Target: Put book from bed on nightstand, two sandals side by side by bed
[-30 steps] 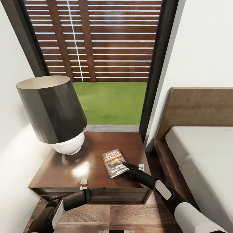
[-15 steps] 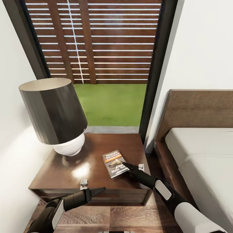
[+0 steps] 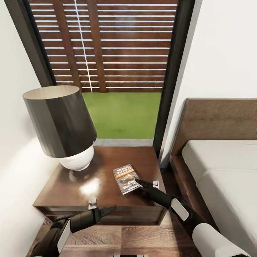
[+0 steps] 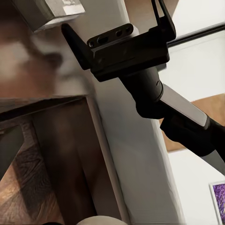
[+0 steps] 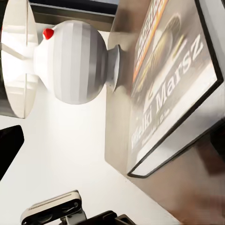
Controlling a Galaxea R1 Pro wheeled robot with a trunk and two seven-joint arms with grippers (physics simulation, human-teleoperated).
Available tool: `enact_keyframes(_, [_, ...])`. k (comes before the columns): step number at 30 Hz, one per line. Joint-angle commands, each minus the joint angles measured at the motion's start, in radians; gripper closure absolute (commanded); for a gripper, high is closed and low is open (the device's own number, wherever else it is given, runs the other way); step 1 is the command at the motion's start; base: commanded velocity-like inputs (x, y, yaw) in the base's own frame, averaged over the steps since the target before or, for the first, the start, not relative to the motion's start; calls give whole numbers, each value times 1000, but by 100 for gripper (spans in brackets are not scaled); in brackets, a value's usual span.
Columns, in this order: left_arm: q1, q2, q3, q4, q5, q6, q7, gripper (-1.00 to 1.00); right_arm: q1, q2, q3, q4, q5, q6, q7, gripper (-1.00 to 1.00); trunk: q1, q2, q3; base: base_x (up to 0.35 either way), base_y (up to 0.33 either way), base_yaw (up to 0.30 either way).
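The book [image 3: 125, 178] lies flat on the nightstand [image 3: 82, 187], right of its middle, cover up. My right gripper [image 3: 138, 183] is low over the top with its tip at the book's near right corner. In the right wrist view the book [image 5: 173, 79] lies close ahead, and a finger [image 5: 9, 150] stands off to each side, so the gripper is open and holds nothing. My left gripper [image 3: 110, 208] hovers open before the nightstand's front edge and is empty. The bed [image 3: 221, 167] stands to the right. The sandals are out of view.
A lamp [image 3: 60, 121] with a dark shade and white ribbed base [image 5: 75, 61] takes up the nightstand's back left. A tall window [image 3: 107, 53] rises behind it. A narrow strip of wood floor [image 3: 167, 171] separates nightstand and bed. A white wall [image 3: 14, 160] is close on the left.
The whole picture has shifted slightly, so the camera moved. The book and both grippers keep their places.
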Motion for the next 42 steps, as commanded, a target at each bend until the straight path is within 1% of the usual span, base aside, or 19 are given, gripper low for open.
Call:
enact_keyframes(1, [0,0,0,0,2,10,-3,-100,-1,-1,5,0,-9,6,0,-100,-1,0,-1,-230,0,0])
enact_keyframes(14, [0,0,0,0,2,10,-3,-100,-1,0,6,0,-9,6,0,-100,-1,0,-1,-37,0,0])
enact_keyframes(23, [0,0,0,0,2,10,-2,-100,-1,0,6,0,-9,6,0,-100,-1,0,-1,-270,0,0])
enact_keyframes(32, [0,-1,0,0,1,10,-1,-100,-1,0,6,0,-9,6,0,-100,-1,0,-1,-34,0,0])
enact_keyframes(38, [0,-6,0,0,1,10,-1,-100,-1,0,6,0,-9,6,0,-100,-1,0,-1,-214,0,0])
enact_keyframes(42, [0,-6,0,0,1,10,-1,-100,-1,0,6,0,-9,6,0,-100,-1,0,-1,-67,0,0])
